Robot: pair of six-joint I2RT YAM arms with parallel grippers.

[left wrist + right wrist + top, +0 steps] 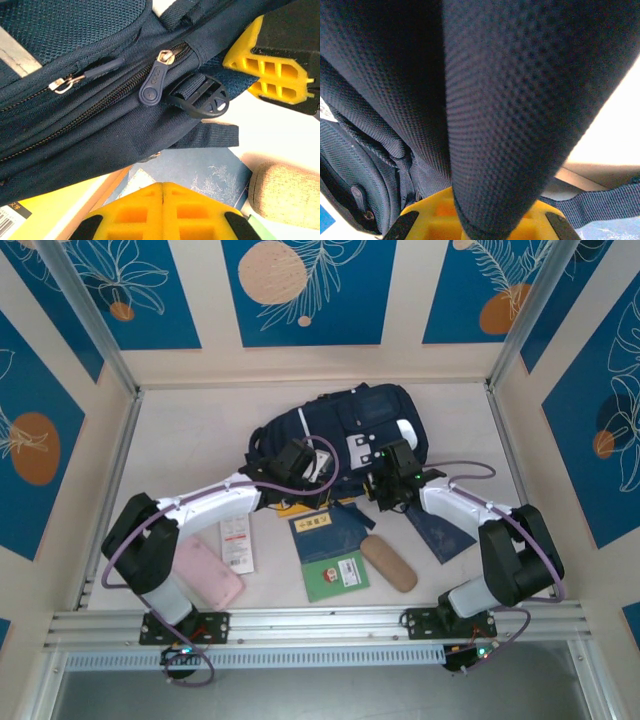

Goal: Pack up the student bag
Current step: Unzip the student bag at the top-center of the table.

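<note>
Student bag (350,430) (navy weave): right hand (479,222) pinches mesh strap (510,100); left hand (162,210) clenched.

The student bag (350,425) — a large dark navy backpack with white-grey patches — lies flat at the far middle of the counter (190,440), straps trailing toward the near side, its visible zips closed.

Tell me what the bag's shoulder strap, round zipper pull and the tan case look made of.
Shoulder strap: dark padded mesh fabric, matte, dimpled weave.
Zipper pull: likely moulded rubber or plastic, smooth navy, embossed lettering.
Tan case: seemingly coarse woven cloth, heathered, matte.
</note>
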